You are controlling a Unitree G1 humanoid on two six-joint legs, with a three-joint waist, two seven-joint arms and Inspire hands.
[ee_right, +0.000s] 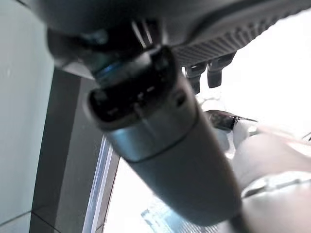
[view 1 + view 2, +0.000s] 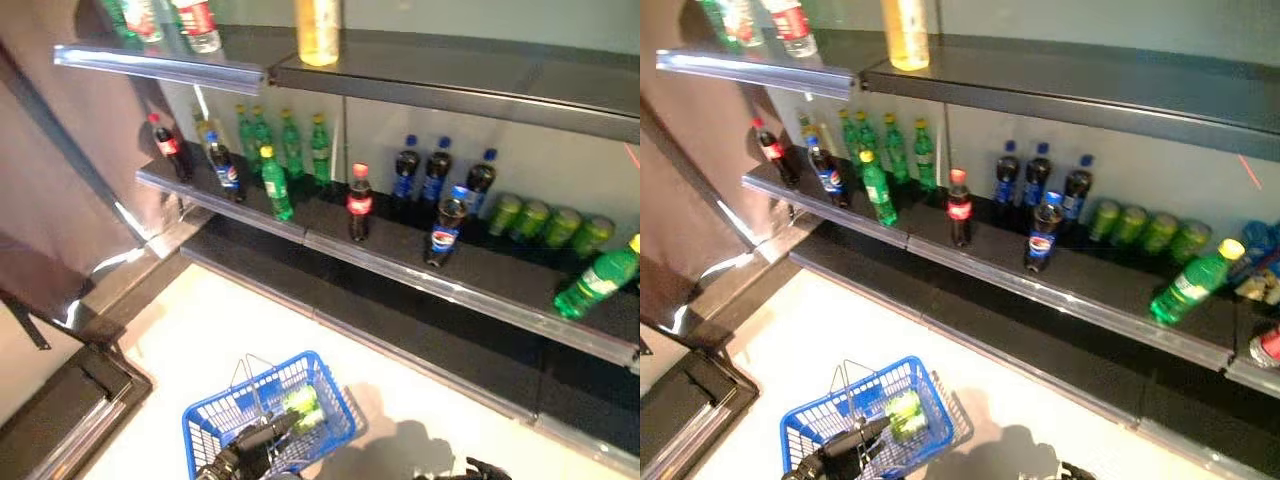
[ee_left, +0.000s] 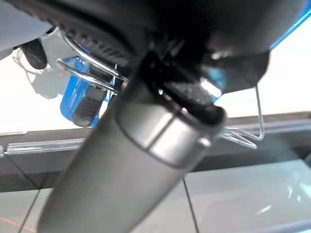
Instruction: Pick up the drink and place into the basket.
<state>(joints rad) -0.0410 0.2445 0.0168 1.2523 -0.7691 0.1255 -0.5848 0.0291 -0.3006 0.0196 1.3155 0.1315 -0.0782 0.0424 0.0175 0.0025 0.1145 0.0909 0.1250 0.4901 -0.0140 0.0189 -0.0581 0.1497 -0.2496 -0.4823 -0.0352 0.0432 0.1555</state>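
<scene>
A blue wire basket (image 2: 215,425) hangs low over the pale floor in front of the shelves. A green drink can (image 2: 300,408) lies inside it. My left hand (image 2: 245,455) is at the basket's near side; in the left wrist view its fingers (image 3: 90,109) are curled round the metal wire handle (image 3: 85,73), with the blue basket (image 3: 73,94) just past them. My right hand (image 2: 490,468) barely shows at the bottom edge of the left eye view. In the right wrist view its fingers (image 1: 209,73) hang relaxed and hold nothing.
A dark shelf (image 2: 400,265) carries cola bottles (image 2: 359,203), green soda bottles (image 2: 276,184), a row of green cans (image 2: 550,222) and a tipped green bottle (image 2: 598,280). A yellow bottle (image 2: 318,30) stands on the upper shelf. The dark base shelf of another unit stands at lower left.
</scene>
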